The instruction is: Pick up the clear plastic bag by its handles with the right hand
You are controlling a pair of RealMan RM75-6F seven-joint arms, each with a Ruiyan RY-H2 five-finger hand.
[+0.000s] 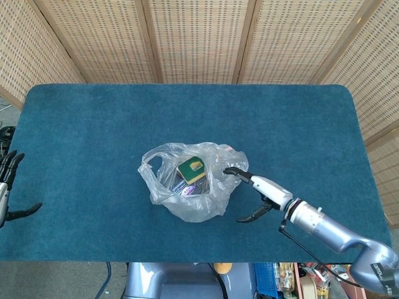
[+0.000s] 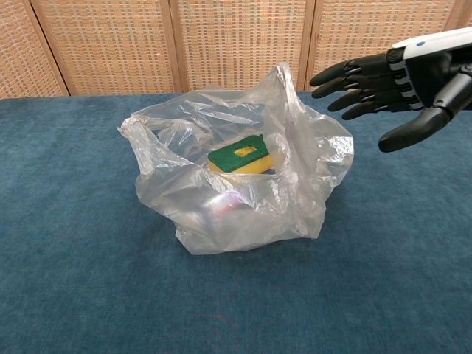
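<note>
A clear plastic bag (image 1: pixel 193 184) (image 2: pixel 236 184) lies crumpled in the middle of the blue table, with a green and yellow sponge (image 1: pixel 191 169) (image 2: pixel 241 157) and other small items inside. One handle (image 2: pixel 286 88) stands up at the bag's right side, another loop (image 2: pixel 136 133) droops at its left. My right hand (image 1: pixel 259 190) (image 2: pixel 391 92) hovers just right of the bag, open, fingers stretched toward the upright handle, not touching it. My left hand (image 1: pixel 6 187) rests open at the table's left edge.
The blue carpeted table (image 1: pixel 93 124) spreads wide around the bag. Woven wicker screens (image 1: pixel 199 37) close off the back. Clutter shows below the table's front edge (image 1: pixel 280 277).
</note>
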